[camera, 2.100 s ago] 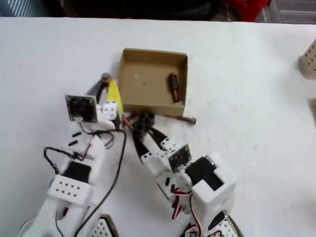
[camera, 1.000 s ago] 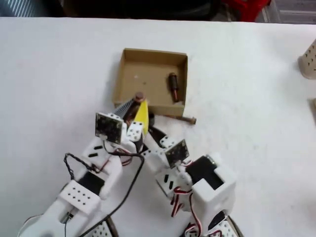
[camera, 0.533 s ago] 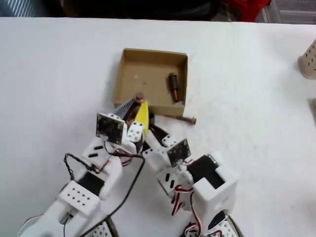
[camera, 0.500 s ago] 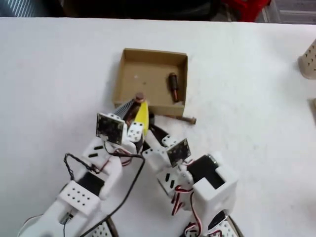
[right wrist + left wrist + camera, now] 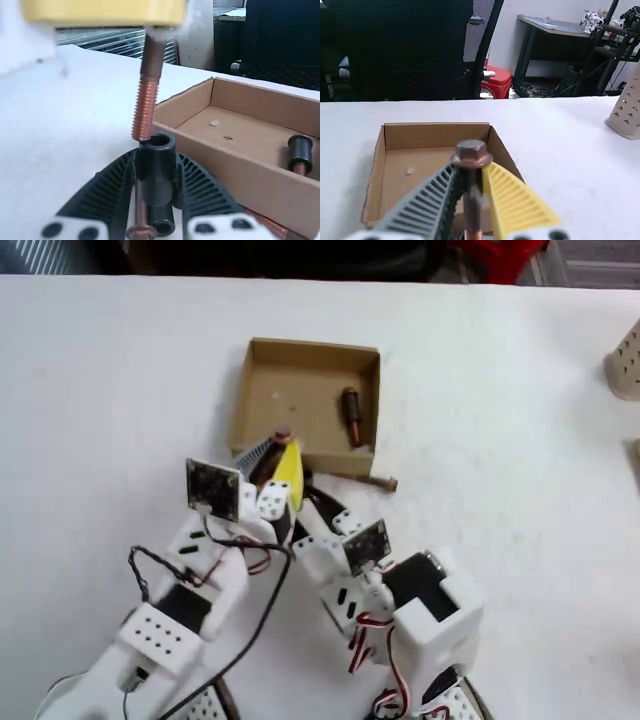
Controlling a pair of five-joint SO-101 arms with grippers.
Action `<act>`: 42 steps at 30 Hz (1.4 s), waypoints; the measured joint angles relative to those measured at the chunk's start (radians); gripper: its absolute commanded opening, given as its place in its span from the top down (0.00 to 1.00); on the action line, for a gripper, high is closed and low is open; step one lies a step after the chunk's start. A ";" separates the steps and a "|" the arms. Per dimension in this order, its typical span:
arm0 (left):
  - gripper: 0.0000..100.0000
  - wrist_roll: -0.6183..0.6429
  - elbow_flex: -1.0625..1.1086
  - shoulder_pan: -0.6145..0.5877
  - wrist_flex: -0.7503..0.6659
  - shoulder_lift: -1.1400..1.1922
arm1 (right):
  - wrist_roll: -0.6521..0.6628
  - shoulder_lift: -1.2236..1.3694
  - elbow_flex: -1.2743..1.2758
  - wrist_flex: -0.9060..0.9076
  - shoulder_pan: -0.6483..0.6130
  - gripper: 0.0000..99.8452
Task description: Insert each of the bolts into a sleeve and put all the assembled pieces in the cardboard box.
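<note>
My left gripper (image 5: 470, 192), with one grey and one yellow finger, is shut on a copper bolt (image 5: 471, 155) held upright, head up. Its threaded tip (image 5: 144, 117) hangs just above the mouth of a black sleeve (image 5: 157, 167). My right gripper (image 5: 157, 187) is shut on that sleeve and holds it upright. Both grippers meet just in front of the cardboard box (image 5: 262, 380). Inside the box lies one assembled bolt and sleeve (image 5: 350, 412). In the high view the left gripper (image 5: 278, 455) covers the sleeve.
A loose bolt (image 5: 365, 480) lies on the table against the box's front wall. A second sleeve (image 5: 162, 227) and bolt (image 5: 140, 231) lie under the right gripper. A perforated beige object (image 5: 625, 365) stands at the far right edge.
The left arm carried the bolt from the box's left corner rightward to above the right gripper's sleeve. In the last half second its wrist shifted slightly; the right arm barely moved.
</note>
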 measured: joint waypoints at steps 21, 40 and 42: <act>0.98 0.097 -0.120 0.000 0.012 0.135 | 0.000 0.000 0.000 -0.003 0.000 0.98; 0.98 0.098 -0.149 -0.003 0.124 0.124 | 0.000 0.002 0.000 -0.006 0.009 0.98; 0.98 0.100 -0.149 -0.005 0.124 0.120 | 0.000 0.002 0.002 -0.029 0.017 0.98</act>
